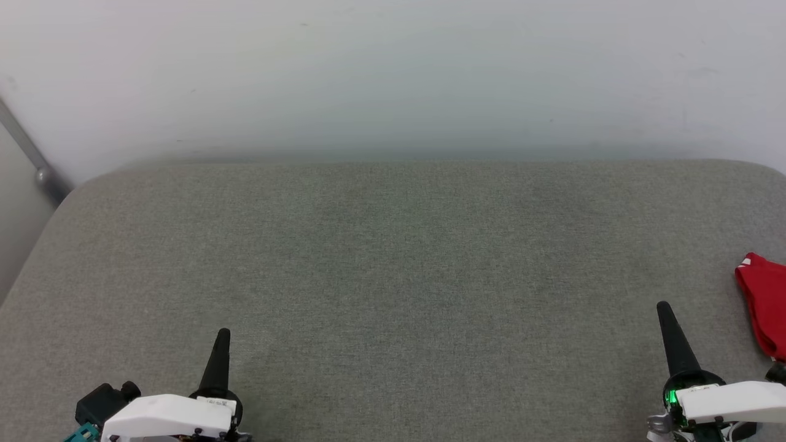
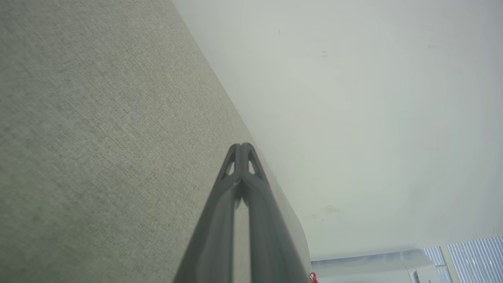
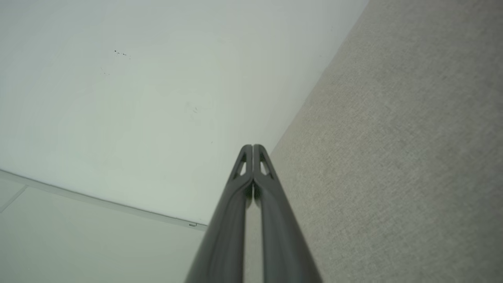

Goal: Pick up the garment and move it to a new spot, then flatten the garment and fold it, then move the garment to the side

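The red garment (image 1: 764, 310) lies bunched at the right edge of the head view, on the grey fabric surface (image 1: 393, 276); a white bit shows at its top and the rest is cut off by the frame. My right gripper (image 1: 664, 307) stands shut and empty at the lower right, a short way left of the garment and not touching it. At the lower left my left gripper (image 1: 223, 334) is shut and empty, far from the garment. In the wrist views the left gripper (image 2: 241, 145) and right gripper (image 3: 252, 146) each show tips pressed together. A sliver of red garment (image 2: 312, 277) peeks at the left wrist view's bottom.
A pale wall (image 1: 393, 73) rises behind the grey surface. A metal rail (image 1: 31, 156) runs down at the far left beside the surface's rounded corner. Window blinds (image 2: 471, 259) show in the left wrist view's lower right corner.
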You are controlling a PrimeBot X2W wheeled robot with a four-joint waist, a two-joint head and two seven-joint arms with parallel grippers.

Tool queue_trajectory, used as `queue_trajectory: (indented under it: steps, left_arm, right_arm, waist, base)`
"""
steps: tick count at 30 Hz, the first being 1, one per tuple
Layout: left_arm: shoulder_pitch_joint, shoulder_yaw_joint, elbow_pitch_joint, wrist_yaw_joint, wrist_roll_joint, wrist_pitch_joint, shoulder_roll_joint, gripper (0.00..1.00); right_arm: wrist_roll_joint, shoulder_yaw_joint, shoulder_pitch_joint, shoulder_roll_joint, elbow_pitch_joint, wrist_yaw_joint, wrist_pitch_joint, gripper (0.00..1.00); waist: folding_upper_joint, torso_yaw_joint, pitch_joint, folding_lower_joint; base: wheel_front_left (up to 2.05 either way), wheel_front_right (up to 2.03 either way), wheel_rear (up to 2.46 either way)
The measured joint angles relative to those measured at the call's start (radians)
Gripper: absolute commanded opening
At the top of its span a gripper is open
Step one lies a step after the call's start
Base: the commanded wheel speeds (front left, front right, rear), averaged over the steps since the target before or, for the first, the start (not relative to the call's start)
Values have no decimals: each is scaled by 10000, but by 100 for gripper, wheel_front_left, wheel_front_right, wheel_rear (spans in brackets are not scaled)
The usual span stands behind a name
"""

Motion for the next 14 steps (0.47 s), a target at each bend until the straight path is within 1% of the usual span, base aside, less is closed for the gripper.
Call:
queue_trajectory:
  steps: [14]
  left_arm:
    - [-367, 176, 142, -184, -1363, 345, -2, 0]
  right_arm:
    - [1271, -48, -259, 0, 217, 0, 328, 0]
  waist:
    - [0, -44, 72, 0]
  base:
    - [0, 0, 0]
